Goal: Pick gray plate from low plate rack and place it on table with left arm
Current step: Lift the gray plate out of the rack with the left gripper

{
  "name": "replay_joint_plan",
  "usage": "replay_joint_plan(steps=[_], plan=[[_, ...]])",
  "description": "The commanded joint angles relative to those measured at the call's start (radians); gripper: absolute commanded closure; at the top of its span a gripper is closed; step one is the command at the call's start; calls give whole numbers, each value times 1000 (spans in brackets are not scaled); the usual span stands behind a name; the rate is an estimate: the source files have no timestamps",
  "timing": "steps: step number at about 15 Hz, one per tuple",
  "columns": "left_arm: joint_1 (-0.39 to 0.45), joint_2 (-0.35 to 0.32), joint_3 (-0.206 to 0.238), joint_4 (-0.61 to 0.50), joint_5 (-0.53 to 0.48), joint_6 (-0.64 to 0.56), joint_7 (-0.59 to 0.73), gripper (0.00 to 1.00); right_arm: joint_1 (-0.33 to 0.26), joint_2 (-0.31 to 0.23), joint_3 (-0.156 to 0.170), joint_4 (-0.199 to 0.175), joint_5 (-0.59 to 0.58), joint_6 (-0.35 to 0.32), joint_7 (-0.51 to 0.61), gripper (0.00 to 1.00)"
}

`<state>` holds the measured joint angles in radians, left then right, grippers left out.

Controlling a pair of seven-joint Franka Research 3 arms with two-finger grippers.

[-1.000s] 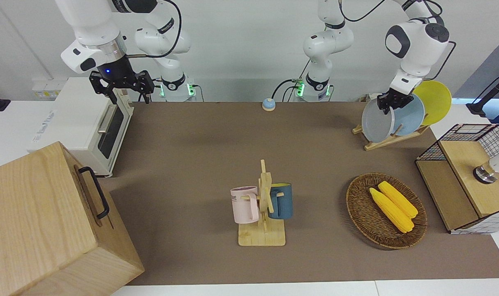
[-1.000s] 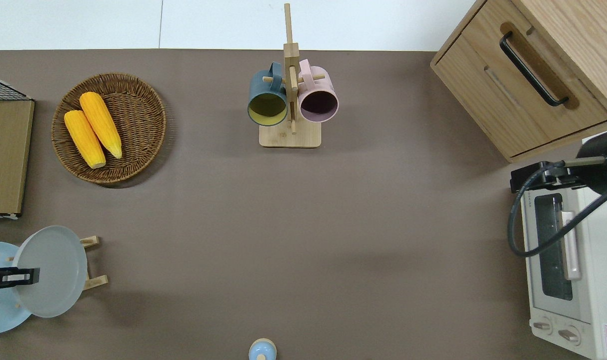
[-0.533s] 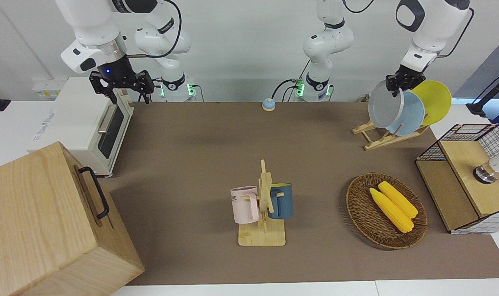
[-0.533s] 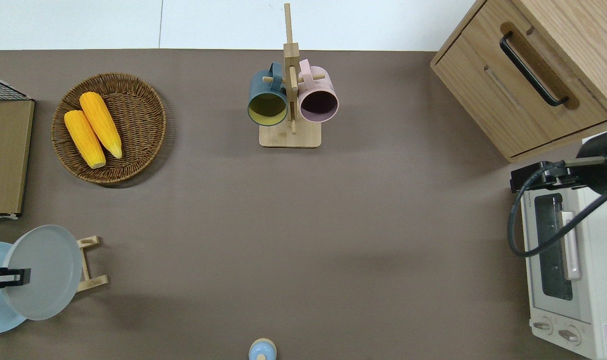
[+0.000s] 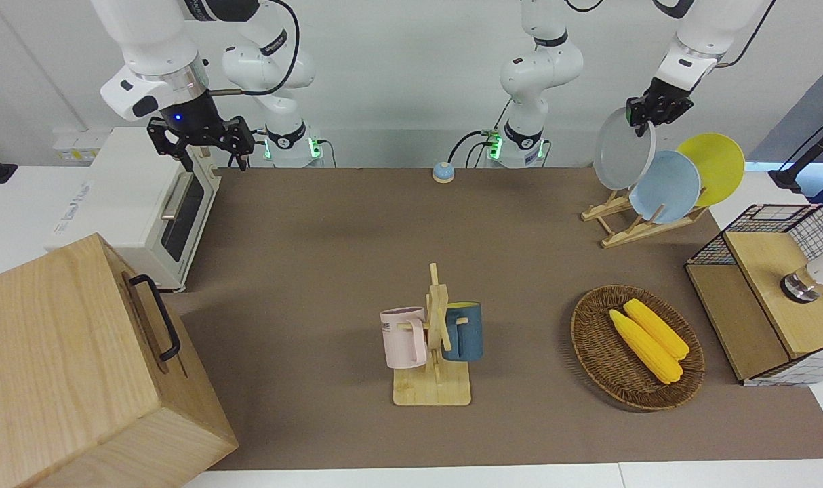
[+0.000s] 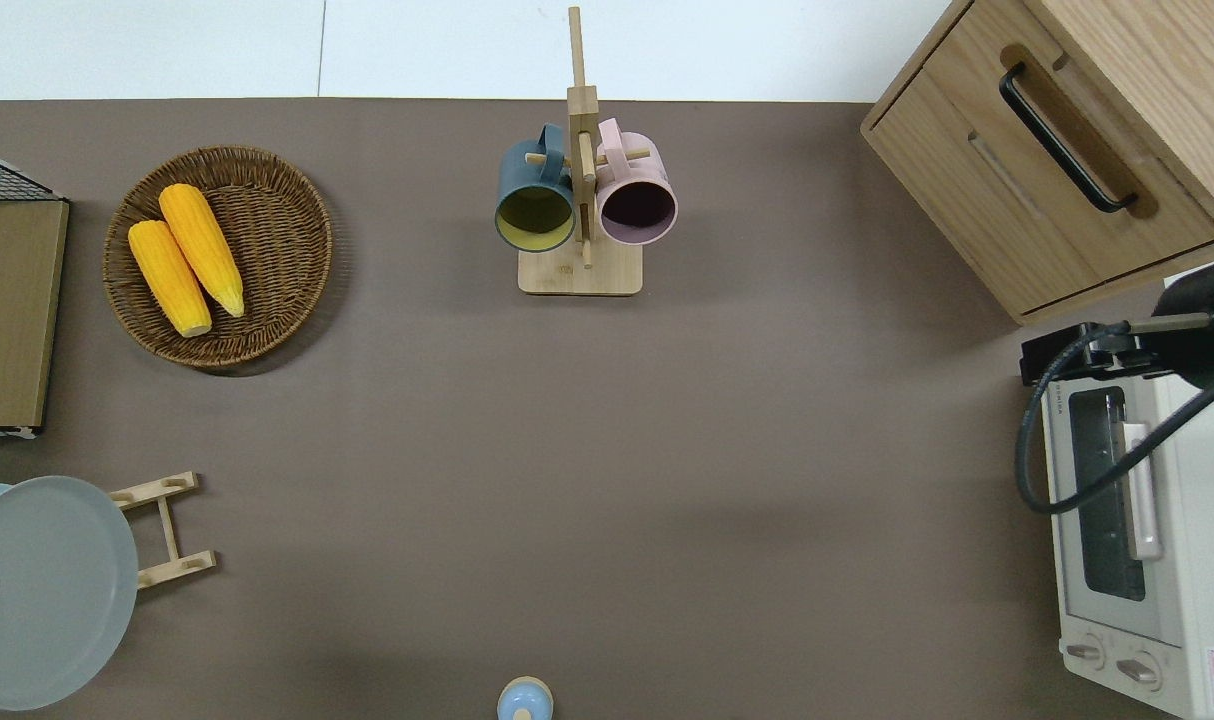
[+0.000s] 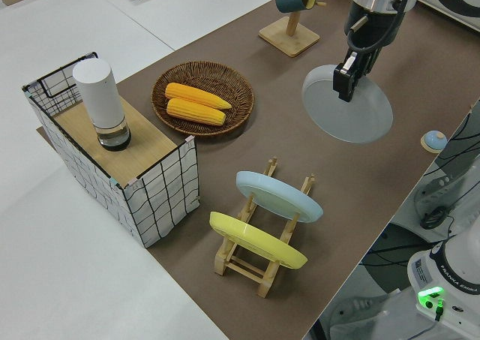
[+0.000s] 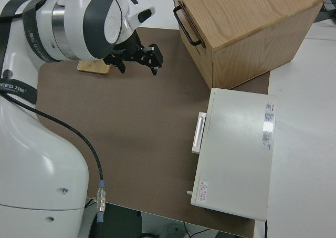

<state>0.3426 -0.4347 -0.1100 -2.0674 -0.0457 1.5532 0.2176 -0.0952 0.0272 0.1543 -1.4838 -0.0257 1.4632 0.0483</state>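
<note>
The round pale gray plate [image 5: 624, 149] is pinched at its upper rim by the left hand [image 5: 649, 112], lifted clear over the low wooden slat rack [image 5: 638, 227], tilted. Bare matte brown surface [image 6: 607, 480] is left in the middle overhead. The right arm is parked.

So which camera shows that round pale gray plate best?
The left side view: the round pale gray plate shows whole, hanging from the left gripper. The front view shows it tilted, the overhead view crops its edge, and the right side view misses it.

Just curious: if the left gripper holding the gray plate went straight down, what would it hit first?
Probably the low plate rack or the light blue plate standing in it; the left gripper and gray plate hang over that spot.
</note>
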Motion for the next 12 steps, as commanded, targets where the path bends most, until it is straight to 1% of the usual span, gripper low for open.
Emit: replay_joint_plan(steps=[1, 4, 6, 8, 10, 12], plan=[[-8, 10, 4, 16, -113, -44, -14, 1000, 5, 2, -4, 5, 3, -6, 4, 17], [10, 27, 1, -3, -257, -53, -9, 1000, 5, 2, -4, 5, 3, -6, 4, 17], [10, 42, -3, -22, -311, -65, -4, 1000, 5, 2, -4, 5, 3, -6, 4, 17], [13, 65, -10, -43, -386, -64, 0, 1000, 5, 2, -4, 5, 3, -6, 4, 17], [12, 102, -11, -56, -436, -61, 11, 1000, 5, 2, -4, 5, 3, -6, 4, 17], [7, 157, -10, -56, -460, -59, 38, 1000, 5, 2, -4, 5, 3, -6, 4, 17]])
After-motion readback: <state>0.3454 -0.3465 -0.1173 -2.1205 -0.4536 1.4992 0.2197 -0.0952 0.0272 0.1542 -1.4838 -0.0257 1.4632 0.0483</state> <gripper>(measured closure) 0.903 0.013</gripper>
